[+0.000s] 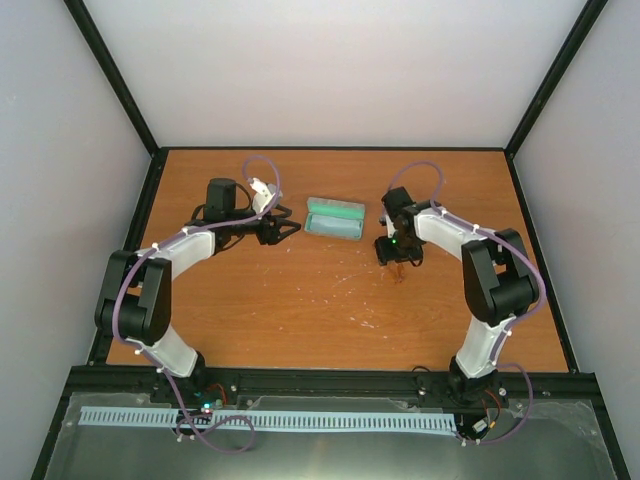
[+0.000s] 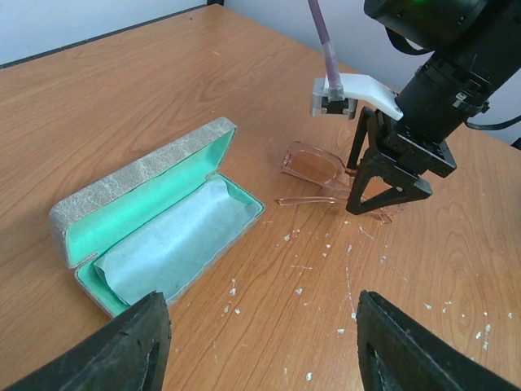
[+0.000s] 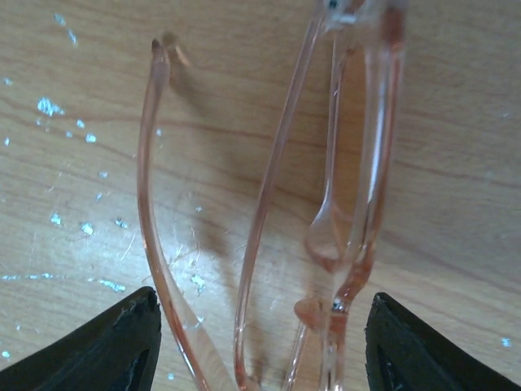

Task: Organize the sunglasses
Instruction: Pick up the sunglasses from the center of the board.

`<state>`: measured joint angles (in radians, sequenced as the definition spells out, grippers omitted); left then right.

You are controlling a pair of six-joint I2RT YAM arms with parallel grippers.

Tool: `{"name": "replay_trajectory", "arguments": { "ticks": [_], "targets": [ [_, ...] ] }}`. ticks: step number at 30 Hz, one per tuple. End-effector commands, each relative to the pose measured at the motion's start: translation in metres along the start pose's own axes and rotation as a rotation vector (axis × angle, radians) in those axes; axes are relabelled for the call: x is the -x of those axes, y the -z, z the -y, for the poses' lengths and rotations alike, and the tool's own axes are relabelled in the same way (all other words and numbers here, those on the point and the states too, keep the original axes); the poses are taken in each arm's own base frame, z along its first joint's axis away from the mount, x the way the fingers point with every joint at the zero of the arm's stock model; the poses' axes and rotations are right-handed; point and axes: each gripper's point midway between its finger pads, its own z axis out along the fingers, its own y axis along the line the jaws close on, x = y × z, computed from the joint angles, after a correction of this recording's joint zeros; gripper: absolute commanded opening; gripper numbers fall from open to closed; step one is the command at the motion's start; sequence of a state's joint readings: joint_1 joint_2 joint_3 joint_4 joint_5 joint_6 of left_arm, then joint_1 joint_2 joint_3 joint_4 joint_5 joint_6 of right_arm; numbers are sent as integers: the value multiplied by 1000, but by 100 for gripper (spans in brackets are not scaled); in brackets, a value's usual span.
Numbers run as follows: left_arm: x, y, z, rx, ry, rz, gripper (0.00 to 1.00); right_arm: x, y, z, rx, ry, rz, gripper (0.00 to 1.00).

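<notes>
The right gripper (image 3: 261, 295) points down at the table with its two black fingers (image 3: 114, 346) spread wide. The sunglasses (image 3: 350, 204) sit in the gap between them. Its wrist view does not show whether either finger touches the frame. The sunglasses are thin, with pinkish-brown translucent rims. They rest on the wood with the slender arms partly unfolded, one splayed out to the left of the other. From above, they lie right of centre on the table, just right of the case and apart from it.

The grey case (image 2: 146, 175) stands open, its lid tipped back. It has a bright green lining, and a pale cloth (image 2: 175, 244) lies flat in the bottom half. The left gripper (image 2: 260, 297) hovers to the left of the case with its fingers also held wide apart, gripping nothing and aimed toward the case and the glasses.

The table (image 1: 300, 320) is an orange-brown wood-grain board. Small white flecks and scuffs (image 2: 297, 289) are scattered across its middle, thickest near the sunglasses. A black rail with a pale slotted strip (image 1: 300, 420) runs along the near edge, where both arm bases are bolted. Plain whitish walls (image 1: 330, 70) close in the far side and both flanks. Black frame posts (image 1: 115, 75) slant up from the far corners of the table.
</notes>
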<state>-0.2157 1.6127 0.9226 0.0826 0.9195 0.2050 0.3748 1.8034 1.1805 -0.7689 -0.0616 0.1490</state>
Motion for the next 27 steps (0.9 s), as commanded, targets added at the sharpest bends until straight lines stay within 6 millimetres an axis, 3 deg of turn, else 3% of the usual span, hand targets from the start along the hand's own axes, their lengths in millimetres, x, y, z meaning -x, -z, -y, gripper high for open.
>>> {"name": "replay_trajectory", "arguments": {
  "ticks": [1, 10, 14, 19, 22, 27],
  "targets": [
    [11, 3, 4, -1, -58, 28, 63, 11, 2, 7, -59, 7, 15, 66],
    [8, 1, 2, 0, -53, 21, 63, 11, -7, 5, -60, 13, -17, 48],
    [7, 1, 1, -1, -52, 19, 63, 11, -8, 5, -64, 14, -23, 32],
    [7, -2, -4, 14, -51, 17, 63, 15, 1, 6, -72, 12, -1, 27],
    [10, -6, -20, 61, -51, 11, 63, 21, 13, 5, -69, 15, 30, 26],
    [14, -17, -73, 165, -7, -3, 63, 33, 36, -3, -12, 8, 113, 24]
  ]
}}
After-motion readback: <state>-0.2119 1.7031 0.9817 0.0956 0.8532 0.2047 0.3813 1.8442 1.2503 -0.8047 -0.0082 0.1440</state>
